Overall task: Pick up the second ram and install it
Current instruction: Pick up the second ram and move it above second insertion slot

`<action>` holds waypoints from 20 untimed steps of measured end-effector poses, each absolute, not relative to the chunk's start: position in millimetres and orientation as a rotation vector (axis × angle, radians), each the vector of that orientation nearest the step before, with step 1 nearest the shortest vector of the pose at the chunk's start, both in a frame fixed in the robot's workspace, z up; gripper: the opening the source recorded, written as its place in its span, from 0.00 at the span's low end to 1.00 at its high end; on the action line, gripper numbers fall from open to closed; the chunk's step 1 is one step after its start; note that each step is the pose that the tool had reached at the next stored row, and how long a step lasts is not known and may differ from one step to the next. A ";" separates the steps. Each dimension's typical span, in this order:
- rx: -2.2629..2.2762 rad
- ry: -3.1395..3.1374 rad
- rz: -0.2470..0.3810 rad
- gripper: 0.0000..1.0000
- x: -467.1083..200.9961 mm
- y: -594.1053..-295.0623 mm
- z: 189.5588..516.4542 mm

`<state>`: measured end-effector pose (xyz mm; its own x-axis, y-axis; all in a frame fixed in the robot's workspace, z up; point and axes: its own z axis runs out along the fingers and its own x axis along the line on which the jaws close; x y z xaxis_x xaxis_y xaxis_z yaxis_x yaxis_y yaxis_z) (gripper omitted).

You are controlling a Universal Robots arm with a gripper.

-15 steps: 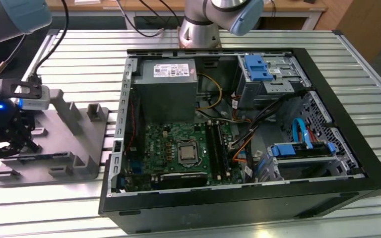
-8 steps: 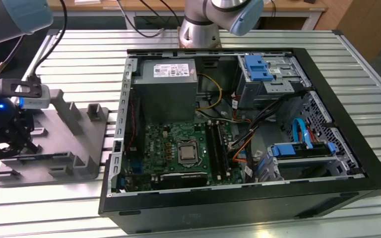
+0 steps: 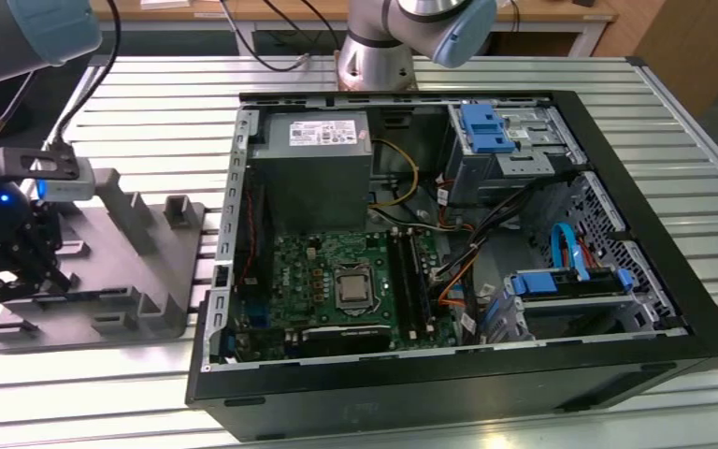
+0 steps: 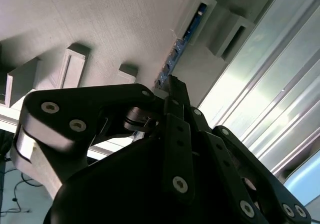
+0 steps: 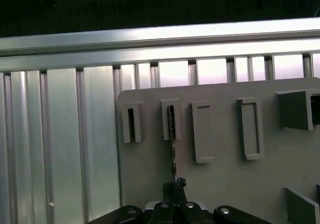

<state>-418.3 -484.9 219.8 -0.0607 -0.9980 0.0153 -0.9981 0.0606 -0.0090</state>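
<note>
The claw [image 4: 172, 87] has its two dark fingers drawn together with no gap showing, pinched on the near end of the second ram [image 4: 176, 52]. This thin dark strip is seen edge-on in both wrist views. I judge the grip is taken on the narrow end because that is the only part standing free. The strip's far end sits inside a slotted block [image 5: 165, 120] on the grey holder [image 5: 220, 184], which keeps the strip upright on its long edge so the fingers can close on its flat faces. Other blocks of the same kind stand in a row alongside it, presumably to hold other parts in set places. The holder lies flat on the ribbed metal table [image 5: 65, 144]. In the exterior view the claw hangs low over the holder at that view's left edge. Well apart from it, toward that view's right, the open computer case [image 3: 658, 309] lies on its side with its cover off. That leaves the green board [image 3: 315, 271] facing up, and the long dark slots [image 3: 407, 281] beside its square silver chip [image 3: 352, 289] can be reached from above. The strip is in the holder and has not yet gone to the case.
</note>
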 end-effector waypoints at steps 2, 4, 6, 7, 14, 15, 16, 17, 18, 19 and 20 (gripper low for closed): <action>2.177 -2.258 0.027 0.10 -418.3 -484.9 219.5; 2.200 -2.236 0.027 0.10 -418.4 -484.9 219.3; 2.203 -2.233 0.027 0.10 -418.3 -484.9 219.3; 2.204 -2.233 0.027 0.10 -418.3 -484.9 219.3; 2.204 -2.232 0.027 0.16 -418.3 -484.9 219.3; 2.204 -2.232 0.027 0.23 -418.3 -484.9 219.3; 2.204 -2.232 0.027 0.23 -418.3 -484.9 219.3; 2.204 -2.232 0.027 0.30 -418.3 -484.9 219.3; 2.204 -2.232 0.027 0.30 -418.3 -484.9 219.2; 2.204 -2.232 0.027 0.30 -418.4 -484.9 219.3; 2.204 -2.231 0.028 0.30 -418.3 -484.9 219.1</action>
<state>-418.3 -484.9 219.1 -0.0123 -0.9998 0.0159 -0.9999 0.0122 -0.0092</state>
